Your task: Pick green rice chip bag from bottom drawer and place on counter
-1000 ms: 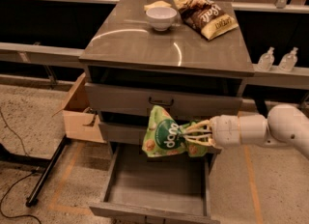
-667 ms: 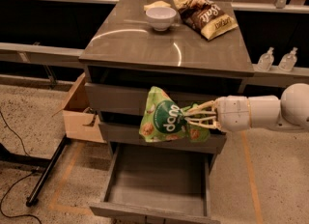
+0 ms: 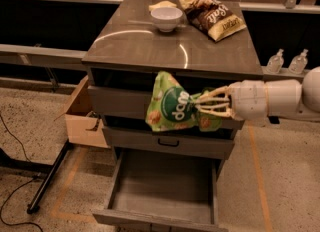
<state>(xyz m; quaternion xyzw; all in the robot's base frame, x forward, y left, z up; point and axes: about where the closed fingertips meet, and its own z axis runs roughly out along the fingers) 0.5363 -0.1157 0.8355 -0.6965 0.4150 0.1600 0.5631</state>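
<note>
The green rice chip bag hangs in the air in front of the upper drawers, just below the counter's front edge. My gripper reaches in from the right and is shut on the bag's right side. The bottom drawer is pulled out below, and its grey inside holds nothing. The counter is the glossy grey-brown top above the drawers.
A white bowl and a brown and yellow chip bag sit at the back of the counter. An open cardboard box stands left of the cabinet. Two clear bottles are at the right. A black stand leg crosses the floor.
The gripper has lifted the bag higher, from level with the middle drawer to just under the counter's edge.
</note>
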